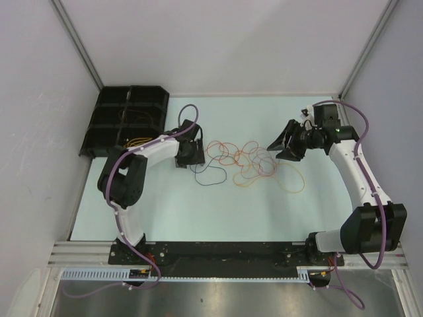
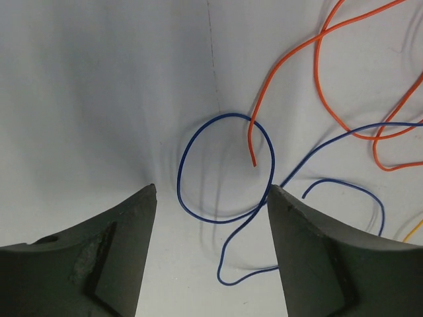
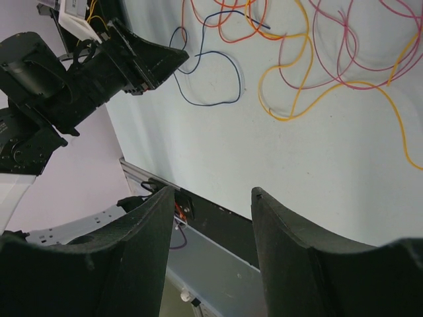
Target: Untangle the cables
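Note:
The cables (image 1: 246, 158) lie in a loose tangle of orange, red, yellow and pinkish loops at the middle of the table. A dark blue cable (image 1: 211, 177) trails out at the tangle's left side. My left gripper (image 1: 188, 158) is low over that left end, jaws open. In the left wrist view the blue cable (image 2: 218, 222) loops flat on the table between the left gripper's (image 2: 211, 188) fingers, ungripped, with an orange cable (image 2: 316, 66) beyond. My right gripper (image 1: 284, 145) hovers open at the tangle's right and holds nothing. The right wrist view shows the right gripper (image 3: 211, 191) with a yellow cable (image 3: 285, 119) beyond it.
A black compartment tray (image 1: 125, 119) stands at the table's back left, with a few thin wires inside. White walls close in the left, back and right sides. The black base rail (image 1: 218, 254) runs along the near edge.

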### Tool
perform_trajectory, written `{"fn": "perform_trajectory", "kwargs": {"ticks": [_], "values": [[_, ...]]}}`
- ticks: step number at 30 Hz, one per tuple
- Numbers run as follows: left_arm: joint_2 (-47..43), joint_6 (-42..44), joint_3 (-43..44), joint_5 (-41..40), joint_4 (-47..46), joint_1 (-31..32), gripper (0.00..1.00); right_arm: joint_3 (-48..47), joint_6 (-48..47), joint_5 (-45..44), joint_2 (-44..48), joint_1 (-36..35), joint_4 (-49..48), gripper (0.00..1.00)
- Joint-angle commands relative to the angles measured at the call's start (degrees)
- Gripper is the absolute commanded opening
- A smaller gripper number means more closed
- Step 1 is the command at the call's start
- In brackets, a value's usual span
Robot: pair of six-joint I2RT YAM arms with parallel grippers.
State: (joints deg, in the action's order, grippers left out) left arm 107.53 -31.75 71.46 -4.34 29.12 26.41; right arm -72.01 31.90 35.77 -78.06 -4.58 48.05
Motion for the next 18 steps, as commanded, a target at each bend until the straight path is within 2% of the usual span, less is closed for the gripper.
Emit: {"fn": "perform_trajectory", "kwargs": {"ticks": [1, 3, 6, 7, 9, 12, 18], "values": [[0.8, 1.7, 1.6, -0.8, 0.8, 0.2, 0.71, -1.6, -0.6, 0.0, 1.2, 1.1, 0.4, 0.55], [1.5, 1.8, 1.1, -0.5, 0.4, 0.2, 0.67, -1.7, -0.7, 0.4, 0.9, 1.6, 0.4, 0.54], [2.5, 1.7, 1.2, -0.3, 0.5, 0.0, 0.51, -1.7, -0.6, 0.9, 0.5, 2.4, 0.3, 0.54], [2.5, 1.7, 1.2, -0.2, 0.3, -0.1, 0.39, -1.8, -0.6, 0.9, 0.5, 2.6, 0.3, 0.54], [3.0, 1.9, 1.7, -0.8, 0.1, -0.3, 0.26, -2.1, -0.7, 1.1, 0.2, 2.9, 0.3, 0.54], [4.4, 2.1, 3.1, -1.5, 0.3, -0.8, 0.00, -2.6, -0.9, 1.3, -0.6, 2.9, 0.5, 0.54], [4.8, 4.4, 7.8, -3.4, 2.4, -2.3, 0.00, -4.2, -0.7, 2.0, -2.3, 3.0, 0.4, 0.54]]}}
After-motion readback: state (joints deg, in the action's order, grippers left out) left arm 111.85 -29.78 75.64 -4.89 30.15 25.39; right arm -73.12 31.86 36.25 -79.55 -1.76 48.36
